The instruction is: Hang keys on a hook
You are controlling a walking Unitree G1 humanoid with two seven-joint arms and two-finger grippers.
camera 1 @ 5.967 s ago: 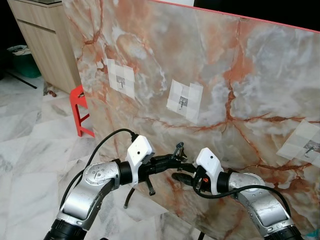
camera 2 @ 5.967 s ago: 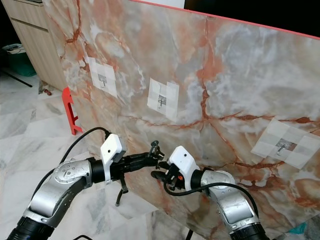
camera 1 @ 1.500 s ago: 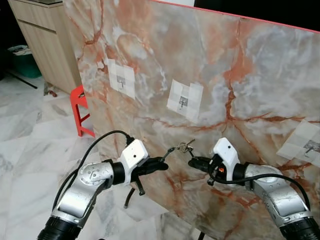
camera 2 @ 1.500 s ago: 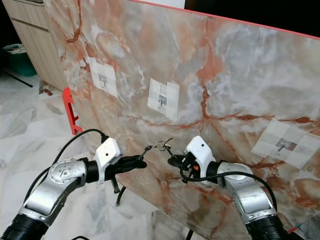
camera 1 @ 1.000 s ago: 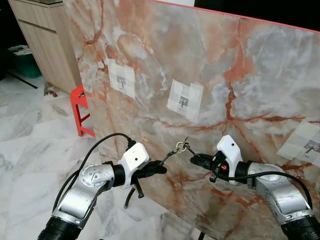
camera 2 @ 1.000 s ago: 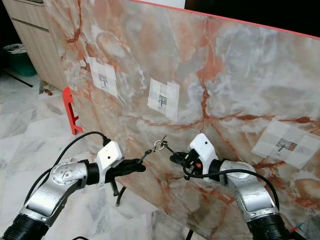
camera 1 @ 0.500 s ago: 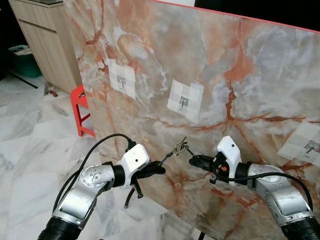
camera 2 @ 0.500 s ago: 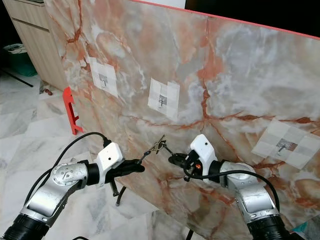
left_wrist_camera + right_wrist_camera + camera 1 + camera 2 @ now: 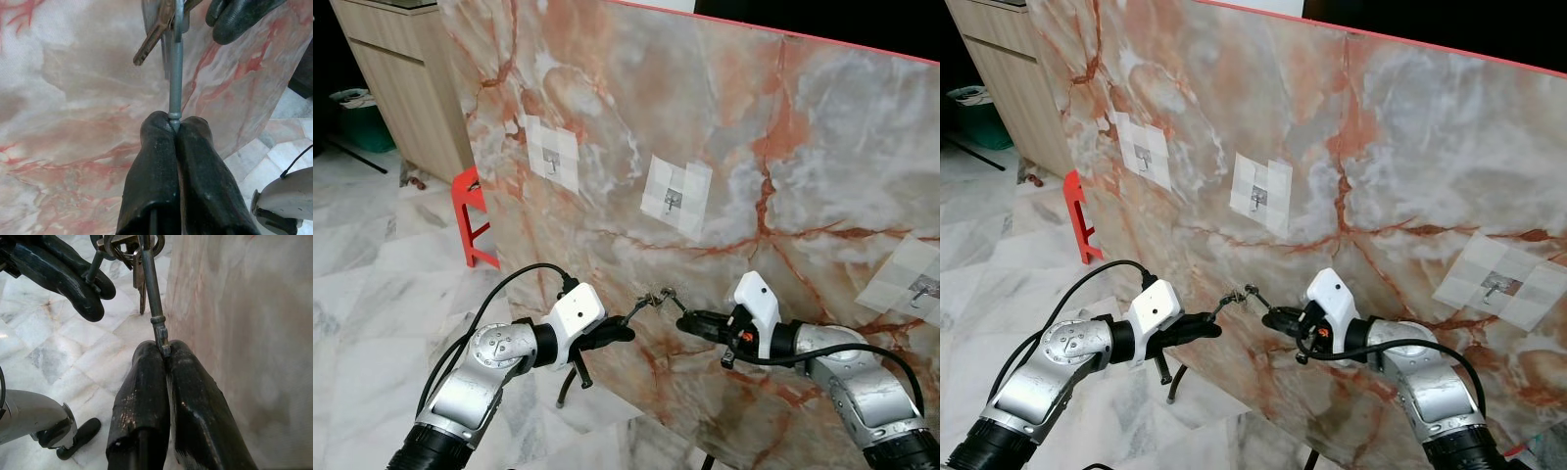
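Note:
A small bunch of keys (image 9: 658,294) hangs stretched between my two grippers, in front of the upright marble slab (image 9: 783,147). My left gripper (image 9: 628,325) is shut on a metal link (image 9: 175,88) at one end of the bunch. My right gripper (image 9: 688,318) is shut on a key's toothed tip at the other end, with the keys (image 9: 138,269) dangling beyond it. Three small metal hooks sit on white taped patches on the slab: the left hook (image 9: 548,157), the middle hook (image 9: 673,199) above the keys, and the right hook (image 9: 922,287).
A red stool (image 9: 470,215) stands at the slab's left edge. Behind it are a wooden cabinet (image 9: 401,88) and a green bin (image 9: 357,117). The floor (image 9: 372,294) is pale marble tile. A black support leg (image 9: 566,382) stands under the slab.
Six seconds ago the grippers were close together with the keys on the left one; they then drew apart. In the last half second the right gripper edged left and the bunch sank slightly.

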